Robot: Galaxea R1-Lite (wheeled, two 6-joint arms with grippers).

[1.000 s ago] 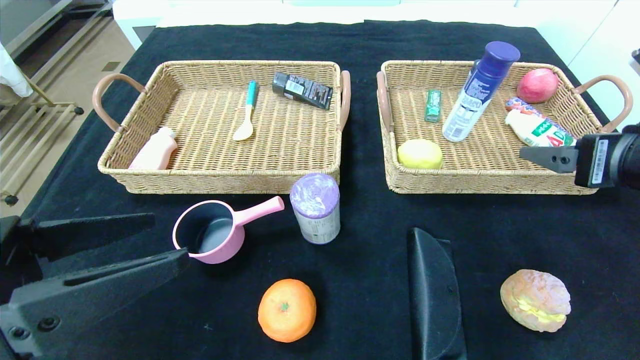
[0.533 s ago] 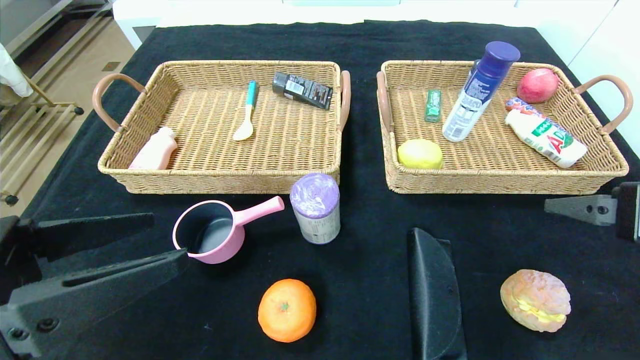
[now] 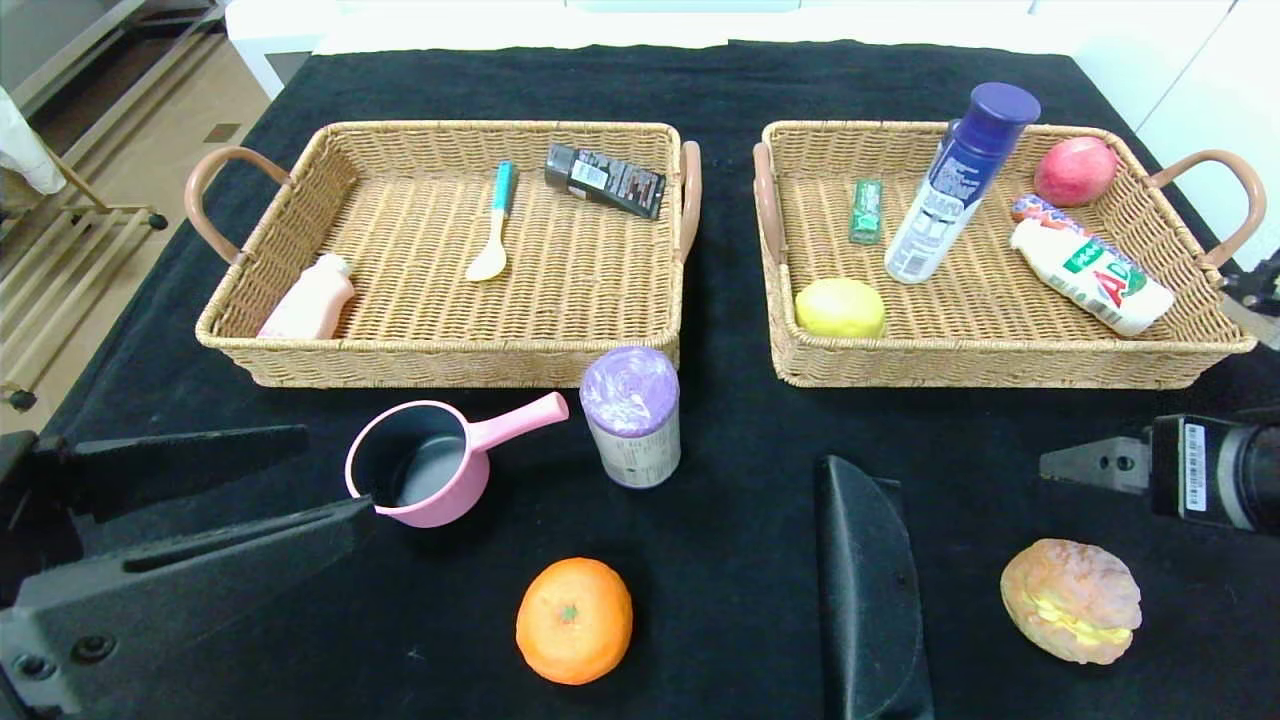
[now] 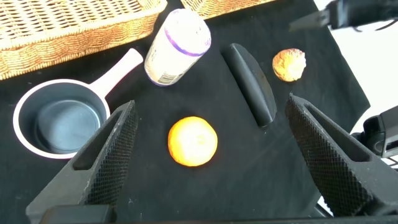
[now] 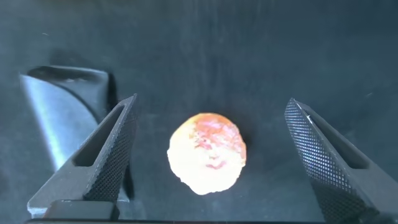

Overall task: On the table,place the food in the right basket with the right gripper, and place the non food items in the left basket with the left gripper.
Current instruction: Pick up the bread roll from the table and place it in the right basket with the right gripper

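Right tool (image 3: 1085, 465): fingers spread wide, empty, poised above the bun (image 3: 1072, 600) on the bench (image 3: 720, 80), which shows centred between the fingers in the right wrist view. Left tool (image 3: 215, 510): fingers apart, empty, parked near the saucepan (image 3: 425, 475). Step in hand, judged: reaching for the bun; next calls for lowering around it, closing, then carrying to the right basket (image 3: 990, 365).

Looks like a lab or test room: staged table (image 3: 700, 80) draped in black cloth, white cabinet fronts (image 3: 1190, 70) at far right, tan floor (image 3: 130, 150) and a wheeled metal rack (image 3: 70, 215) at far left.
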